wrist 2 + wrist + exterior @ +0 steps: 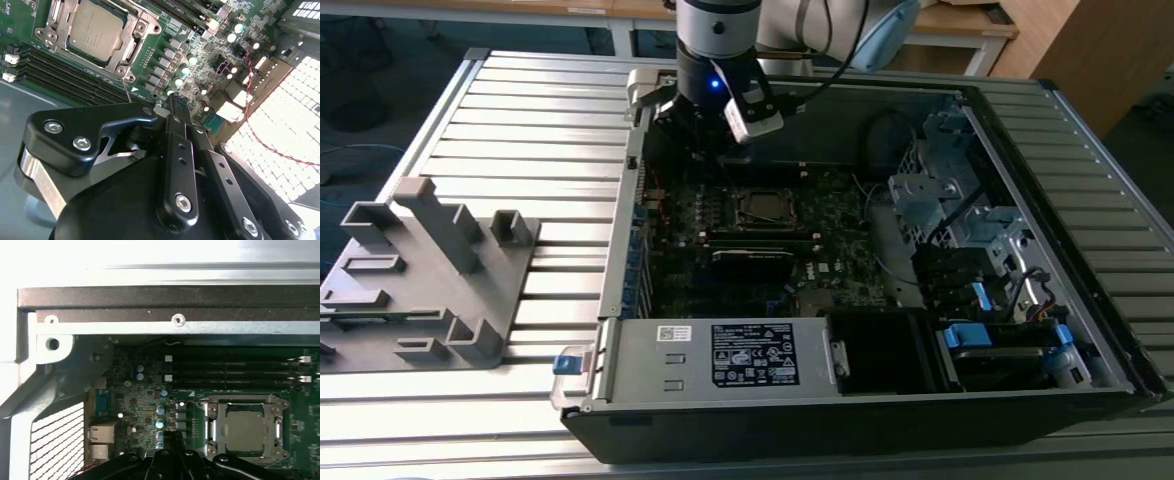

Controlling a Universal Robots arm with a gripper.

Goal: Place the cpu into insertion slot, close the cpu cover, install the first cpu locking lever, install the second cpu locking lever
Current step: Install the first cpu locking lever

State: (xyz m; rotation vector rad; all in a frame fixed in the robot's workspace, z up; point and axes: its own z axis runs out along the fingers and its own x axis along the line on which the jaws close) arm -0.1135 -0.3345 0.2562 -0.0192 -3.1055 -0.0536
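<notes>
One ribbed metal table point(534, 110) carries one open computer case point(854, 420) and, at the exterior view's left, one grey plastic fixture point(434, 270). One arm point(720, 30) reaches into the case at its far side and ends in one gripper point(167, 104) with two black fingers point(172, 150). There is one motherboard point(834, 235), and on it sits one cpu point(95, 27) under one cpu cover point(129, 52). Two banks of long black memory slots point(65, 75) flank the socket, one on each side. The second wrist view shows two white latch tabs point(10, 59) and one twisted red wire point(260, 130). One labelled power supply box point(720, 355) sits at the case's near edge.
</notes>
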